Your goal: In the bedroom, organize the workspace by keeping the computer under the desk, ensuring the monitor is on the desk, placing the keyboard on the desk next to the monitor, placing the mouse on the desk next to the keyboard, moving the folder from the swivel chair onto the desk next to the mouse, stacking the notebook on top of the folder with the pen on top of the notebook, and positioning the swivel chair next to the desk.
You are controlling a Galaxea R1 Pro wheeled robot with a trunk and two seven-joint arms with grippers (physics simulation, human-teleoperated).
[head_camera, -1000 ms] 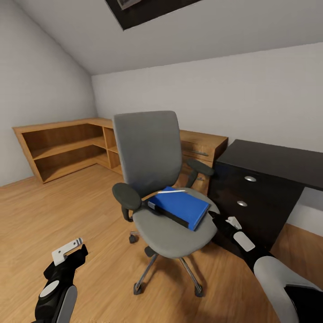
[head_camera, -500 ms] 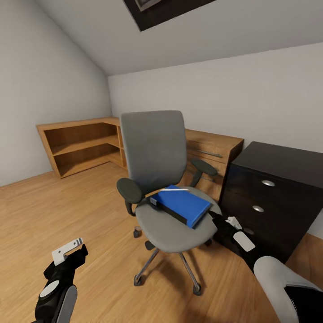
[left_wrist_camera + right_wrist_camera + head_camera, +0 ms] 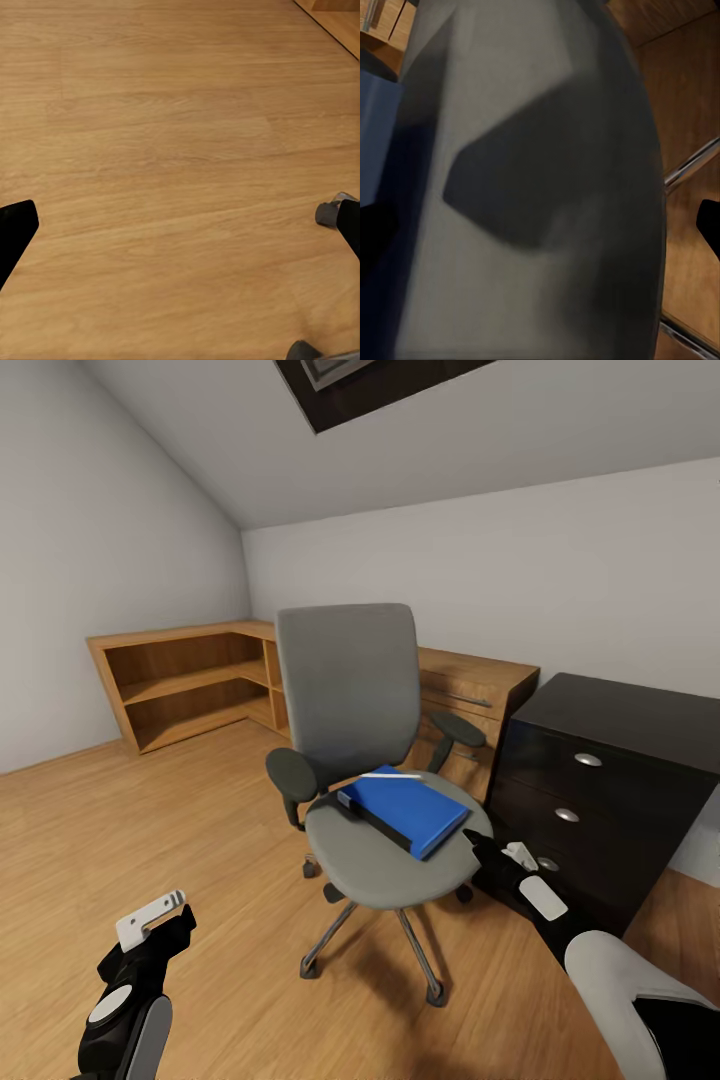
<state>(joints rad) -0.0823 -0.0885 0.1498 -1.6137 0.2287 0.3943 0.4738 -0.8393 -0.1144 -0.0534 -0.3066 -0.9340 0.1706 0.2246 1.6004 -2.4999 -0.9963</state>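
The swivel chair (image 3: 372, 780) stands on the wood floor (image 3: 150, 830), just left of the desk (image 3: 610, 760) and its dark drawer unit. On its seat lies the folder (image 3: 405, 810), with a thin white pen (image 3: 392, 775) on top. My right gripper (image 3: 482, 852) sits at the seat's right edge, fingers spread wide. My left gripper (image 3: 150, 920) hangs released over the floor, well left of the chair.
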